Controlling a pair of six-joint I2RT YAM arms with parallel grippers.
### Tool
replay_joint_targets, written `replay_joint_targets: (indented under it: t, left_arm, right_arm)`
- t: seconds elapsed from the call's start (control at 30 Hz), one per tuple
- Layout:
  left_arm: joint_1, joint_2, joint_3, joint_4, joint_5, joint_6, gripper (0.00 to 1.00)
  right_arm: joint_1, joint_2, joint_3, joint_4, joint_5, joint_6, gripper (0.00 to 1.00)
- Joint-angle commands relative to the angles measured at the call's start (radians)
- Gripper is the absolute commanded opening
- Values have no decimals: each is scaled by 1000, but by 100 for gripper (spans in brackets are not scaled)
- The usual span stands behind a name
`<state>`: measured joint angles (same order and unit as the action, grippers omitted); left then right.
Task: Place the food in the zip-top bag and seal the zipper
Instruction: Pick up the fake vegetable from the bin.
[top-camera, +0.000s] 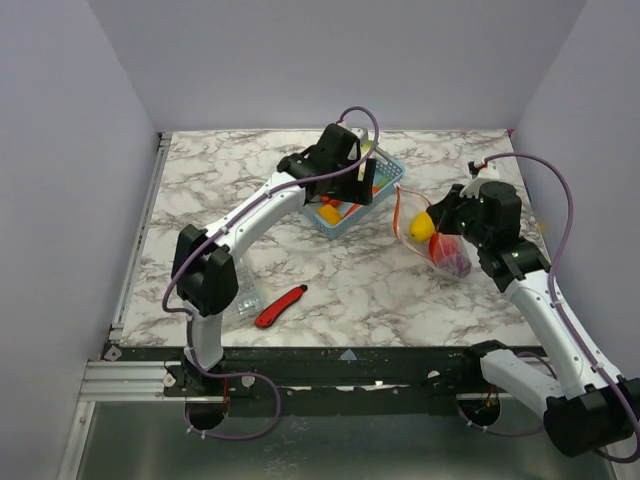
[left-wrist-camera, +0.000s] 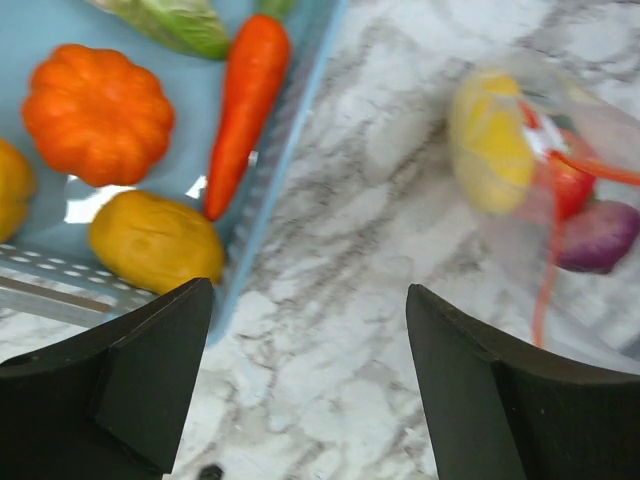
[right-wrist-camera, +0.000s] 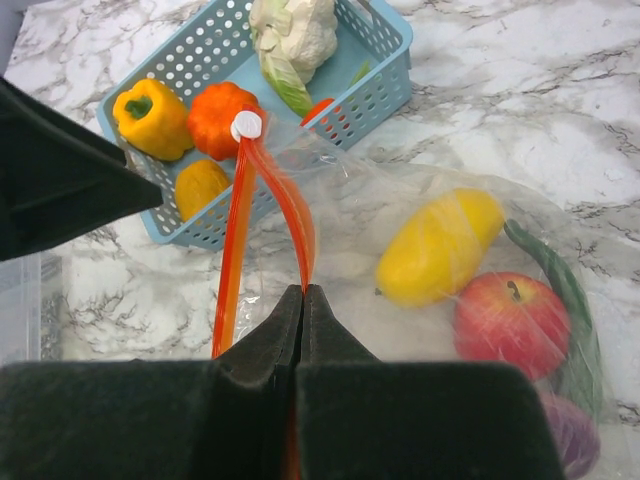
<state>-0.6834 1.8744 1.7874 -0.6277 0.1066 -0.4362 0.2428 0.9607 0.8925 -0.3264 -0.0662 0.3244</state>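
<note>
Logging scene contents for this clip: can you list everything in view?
basket: one, blue, middle of table
food in basket: five; yellow pepper, orange pumpkin, yellow-brown piece, white cauliflower, orange carrot
zip-top bag: one, clear, right of basket
food in bag: four; yellow piece, red apple, purple piece, green piece
zipper: one, orange-red, bag mouth, sides apart
utility knife: one, red, near left arm's base
clear box: one, beside knife
left gripper: one, black, open, above basket's edge
right gripper: one, black, shut on zipper
</note>
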Motion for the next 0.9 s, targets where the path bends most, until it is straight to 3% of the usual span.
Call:
replay_joint_targets:
  t: [0.0, 0.43, 0.87]
  left_arm:
    - [37, 133, 119, -164, -173, 116, 80]
    - [79, 383, 351, -252, -182, 152, 80]
    - [86, 429, 261, -286, -215, 163, 75]
  right_arm:
    - [2, 14, -3, 33, 5, 10, 0]
    - [2, 34, 4, 34, 0, 8, 0]
    - [3, 29, 0, 35, -3, 10, 0]
